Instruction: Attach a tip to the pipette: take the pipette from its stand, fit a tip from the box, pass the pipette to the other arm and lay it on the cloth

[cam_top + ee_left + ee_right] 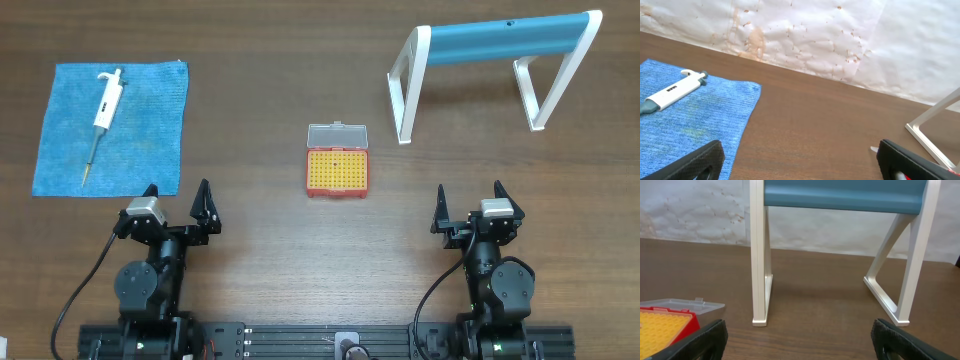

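dark wood table (260, 100), arm bases along its near edge.

stand (500, 38): blue bar on white legs, far right of the table, nothing hanging on it.

cloth (150, 130): blue, far left, lying flat.

left gripper (177, 192): close to its base, by the cloth's near corner, fingers spread wide, holding nothing.

right gripper (469, 192): close to its base on the other side, fingers likewise apart, empty, facing the stand.

tip box (337, 172): mid-table between the arms, lid swung open, yellow rack exposed.

pipette (106, 98): white body, lying on the cloth, plunger end toward the far edge, shaft pointing toward the robot.

tip (86, 176): yellowish, appears seated on the shaft's end, resting on the cloth.

assessment: pipette off the stand, tip fitted, pipette laid on the cloth, so every step reads as done. nothing left that i can judge; neither gripper touches any task item.
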